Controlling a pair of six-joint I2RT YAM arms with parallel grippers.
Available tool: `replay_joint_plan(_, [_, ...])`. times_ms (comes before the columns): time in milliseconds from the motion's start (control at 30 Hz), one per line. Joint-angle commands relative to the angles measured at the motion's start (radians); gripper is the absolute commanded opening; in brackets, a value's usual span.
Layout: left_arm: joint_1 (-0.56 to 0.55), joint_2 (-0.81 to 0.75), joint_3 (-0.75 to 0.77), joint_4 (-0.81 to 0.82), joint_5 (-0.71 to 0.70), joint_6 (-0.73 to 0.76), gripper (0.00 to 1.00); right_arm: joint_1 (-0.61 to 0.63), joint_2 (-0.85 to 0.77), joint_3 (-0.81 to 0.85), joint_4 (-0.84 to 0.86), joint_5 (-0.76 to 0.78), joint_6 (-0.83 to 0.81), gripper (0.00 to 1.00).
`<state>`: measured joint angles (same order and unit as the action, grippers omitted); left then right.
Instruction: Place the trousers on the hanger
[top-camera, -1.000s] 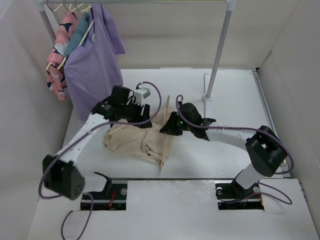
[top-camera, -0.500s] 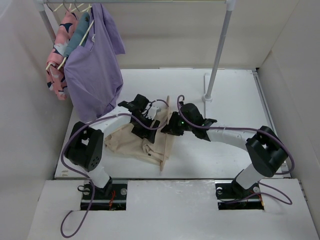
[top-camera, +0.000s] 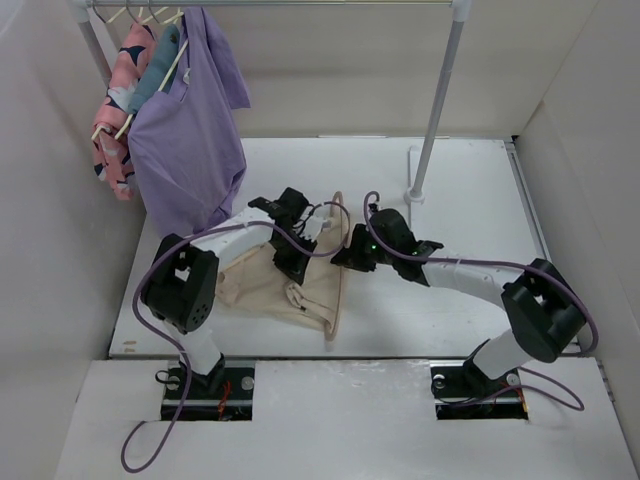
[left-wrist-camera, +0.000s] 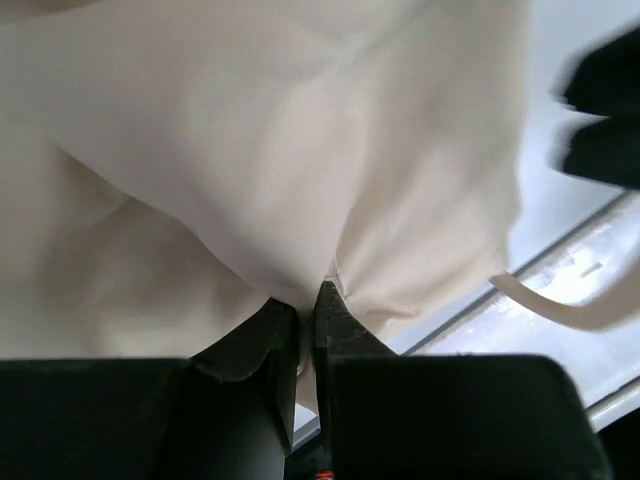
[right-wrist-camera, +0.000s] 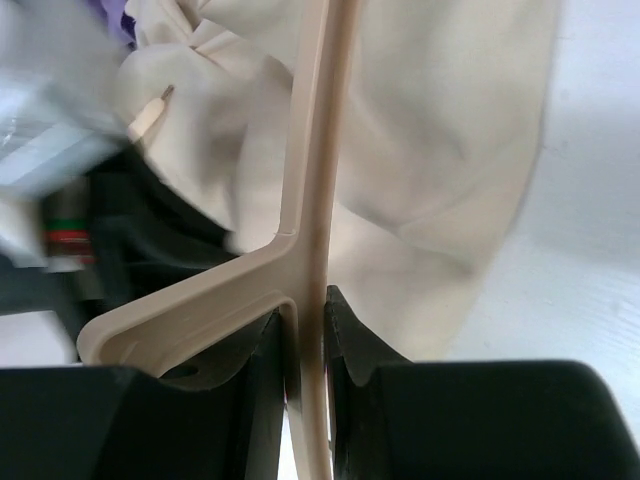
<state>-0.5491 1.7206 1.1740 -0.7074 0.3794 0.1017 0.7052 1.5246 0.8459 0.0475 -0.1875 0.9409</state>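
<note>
Left tool (left-wrist-camera: 308, 292) farther right, tight on trousers (left-wrist-camera: 250, 150)

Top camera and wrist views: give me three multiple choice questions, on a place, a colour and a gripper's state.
1. Where do the long beige cloth trousers lie? A) on the white table B) in a basket C) on the floor
2. What colour is the big cloth shirt hanging at the back left? A) green B) purple C) black
3. What is the right gripper doing? A) hanging open B) pinching the shirt C) shut on the thin pale pink-beige hanger
Answers: 1 A, spread on the tabletop; 2 B, plainly purple; 3 C, right wrist view shows fingers clamping its bar.
</note>
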Motion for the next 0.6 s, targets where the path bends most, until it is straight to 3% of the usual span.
replay_joint_plan(0, [-0.014, -0.045, 0.16, -0.105, 0.074, 0.075, 0.0, -0.029, -0.06, -0.036, 0.034, 0.014, -0.005, 0.0])
replay_joint_plan(100, [-0.014, -0.117, 0.301, -0.147, 0.104, 0.13, 0.0, -0.052, -0.104, -0.094, 0.034, 0.026, 0.024, 0.0])
replay_joint_plan(333, [-0.014, -0.228, 0.417, -0.17, 0.206, 0.161, 0.0, -0.061, -0.135, -0.149, 0.034, 0.046, 0.082, 0.0])
replay_joint_plan(567, [0.064, -0.208, 0.516, -0.136, 0.432, 0.052, 0.0, -0.061, -0.051, -0.081, 0.034, 0.023, 0.062, 0.0])
